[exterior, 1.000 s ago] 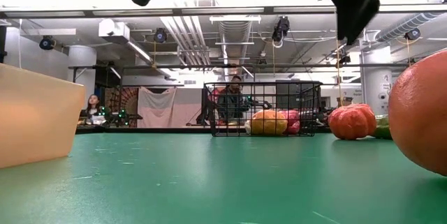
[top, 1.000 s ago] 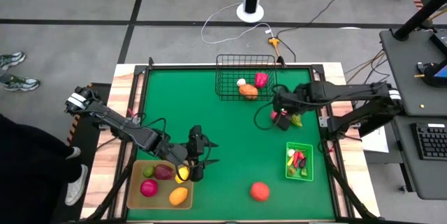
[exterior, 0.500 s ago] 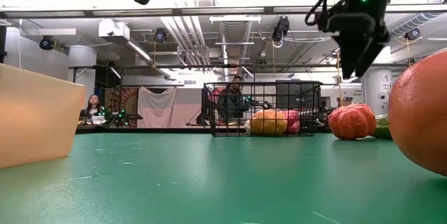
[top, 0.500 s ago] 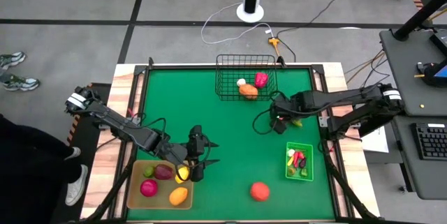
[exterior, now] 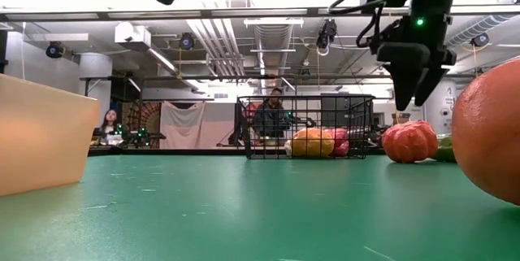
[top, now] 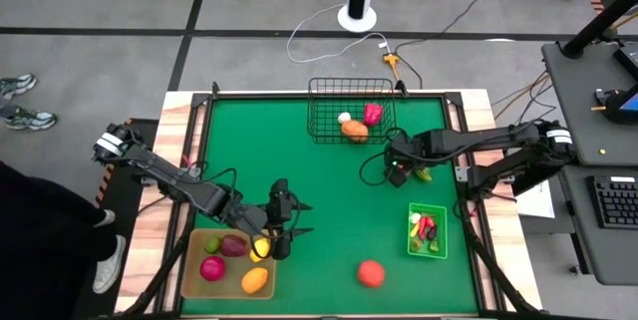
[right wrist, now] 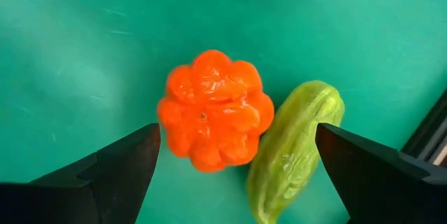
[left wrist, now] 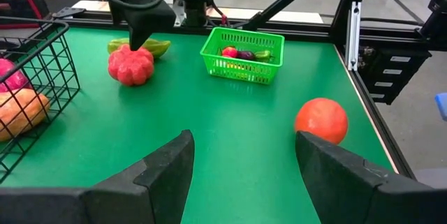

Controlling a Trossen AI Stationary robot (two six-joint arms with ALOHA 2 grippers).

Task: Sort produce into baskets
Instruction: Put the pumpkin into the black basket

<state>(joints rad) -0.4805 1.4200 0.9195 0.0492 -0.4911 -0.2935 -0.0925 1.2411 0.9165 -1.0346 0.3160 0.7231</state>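
A red-orange pumpkin-shaped piece (right wrist: 214, 109) rests on the green table, and a light green piece (right wrist: 293, 147) lies against its side. My right gripper (right wrist: 237, 137) hangs open above the pumpkin (exterior: 410, 141), pointing steeply down, one finger out to each side and touching nothing. My left gripper (top: 284, 225) hovers open and empty (left wrist: 242, 147) over the right edge of the tan tray (top: 195, 280), which holds several pieces. The black wire basket (top: 321, 121) at the far middle holds three pieces. The green bin (top: 443, 232) holds several small ones.
An orange-red ball (top: 371, 273) lies loose near the front edge, large at the right of the low view (exterior: 487, 131). The table has a raised rim (top: 204, 160) all round. Open green surface lies between the tray, the basket and the bin.
My right gripper has come down toward the pumpkin piece, shifting slightly toward the table's near edge and rolling a little, its fingers still wide apart. My left gripper has kept still.
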